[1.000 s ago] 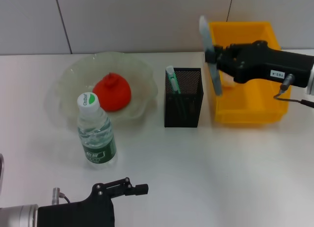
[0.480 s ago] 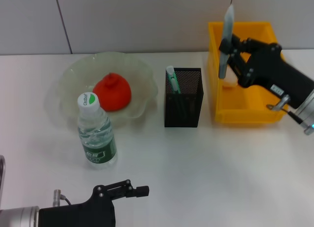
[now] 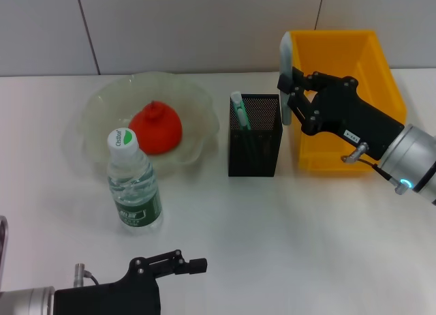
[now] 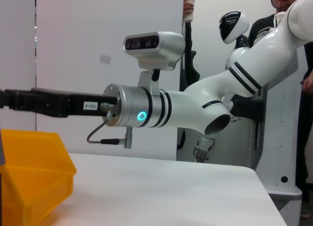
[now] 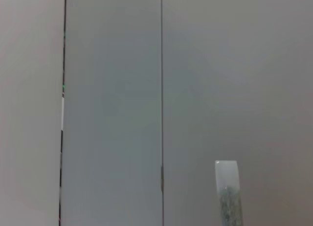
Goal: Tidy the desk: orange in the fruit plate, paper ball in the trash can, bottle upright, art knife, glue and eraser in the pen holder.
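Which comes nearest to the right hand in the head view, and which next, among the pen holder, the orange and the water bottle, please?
Measured from the right hand, which is holding a pale stick upright:
1. The pen holder, just beside and below it toward the middle of the desk.
2. The orange, in the plate farther to the left.
3. The water bottle, standing upright, farthest left and toward the front.

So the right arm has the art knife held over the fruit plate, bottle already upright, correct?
Not quite. In the head view the right gripper holds the art knife upright beside the pen holder, at the yellow bin's corner, not over the fruit plate. The bottle is indeed upright.
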### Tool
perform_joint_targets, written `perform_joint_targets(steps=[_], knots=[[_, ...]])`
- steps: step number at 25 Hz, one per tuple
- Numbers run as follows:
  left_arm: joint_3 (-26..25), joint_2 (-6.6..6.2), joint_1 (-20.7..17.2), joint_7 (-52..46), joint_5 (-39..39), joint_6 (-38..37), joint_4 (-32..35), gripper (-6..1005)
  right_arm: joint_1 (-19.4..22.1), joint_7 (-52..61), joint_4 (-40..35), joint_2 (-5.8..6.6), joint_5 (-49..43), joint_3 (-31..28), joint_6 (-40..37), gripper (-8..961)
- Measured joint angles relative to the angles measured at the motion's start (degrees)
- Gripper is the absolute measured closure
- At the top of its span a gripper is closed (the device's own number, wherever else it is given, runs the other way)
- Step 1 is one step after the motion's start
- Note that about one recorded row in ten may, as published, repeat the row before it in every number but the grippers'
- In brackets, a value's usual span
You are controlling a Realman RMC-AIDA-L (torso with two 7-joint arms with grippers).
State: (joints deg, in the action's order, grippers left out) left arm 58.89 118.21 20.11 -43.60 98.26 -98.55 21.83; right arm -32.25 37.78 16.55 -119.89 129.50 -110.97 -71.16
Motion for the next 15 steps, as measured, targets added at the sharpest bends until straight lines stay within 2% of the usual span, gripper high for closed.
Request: perform_joint_targets(steps=[8,15], knots=[[0.0,-0.01,-0.1,0.0,0.0,-0.1,0.0,192,-2.0,0.4,-2.1,0.00,0.3,0.1,4.7,818],[0.0,0.00,-0.3,0.0,0.0,-0.1,0.0,192,-2.3,0.5,-2.8,0.01,0.4,0.2,5.0,818]])
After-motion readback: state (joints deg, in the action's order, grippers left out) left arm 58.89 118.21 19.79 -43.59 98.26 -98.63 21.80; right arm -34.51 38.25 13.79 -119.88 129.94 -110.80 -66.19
